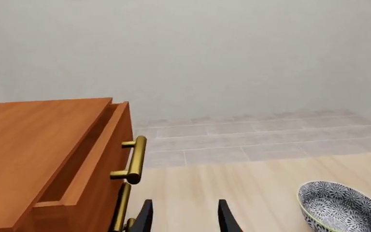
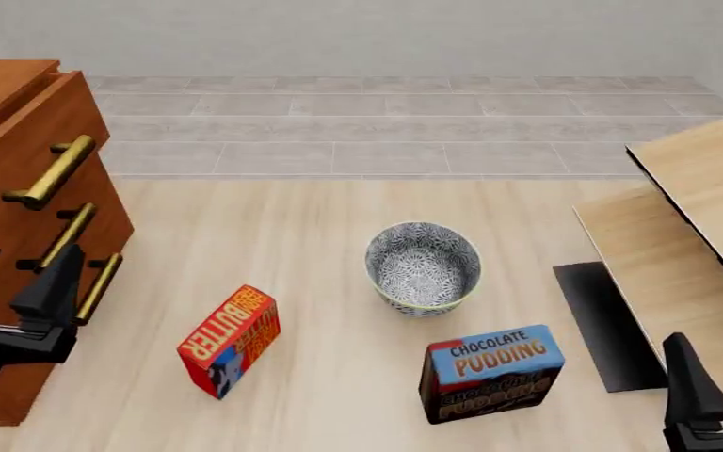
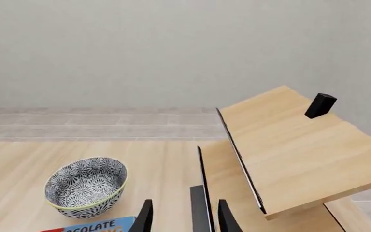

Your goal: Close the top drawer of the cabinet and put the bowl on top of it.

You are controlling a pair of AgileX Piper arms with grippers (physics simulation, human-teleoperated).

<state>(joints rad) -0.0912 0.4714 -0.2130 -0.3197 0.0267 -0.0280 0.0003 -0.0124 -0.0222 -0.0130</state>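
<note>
Altogether: one cabinet (image 2: 10, 188) at the table's (image 2: 336, 282) left edge, top drawer (image 1: 98, 159) pulled out, handle horizontal; one bowl (image 2: 424, 266) upright mid-table; two boxes. Left fingers (image 1: 145, 217) and right fingers (image 3: 145, 215) spread, empty

Upright bowl (image 2: 424, 265) behind two boxes (image 2: 229, 341)

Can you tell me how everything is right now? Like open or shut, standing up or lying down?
top drawer: pulled partly open
cabinet: upright, nothing on top
bowl: upright, empty, on the table
butter box: standing, tilted
chocolate pudding box: standing on the table
left gripper: open, holding nothing
right gripper: open, holding nothing
</note>
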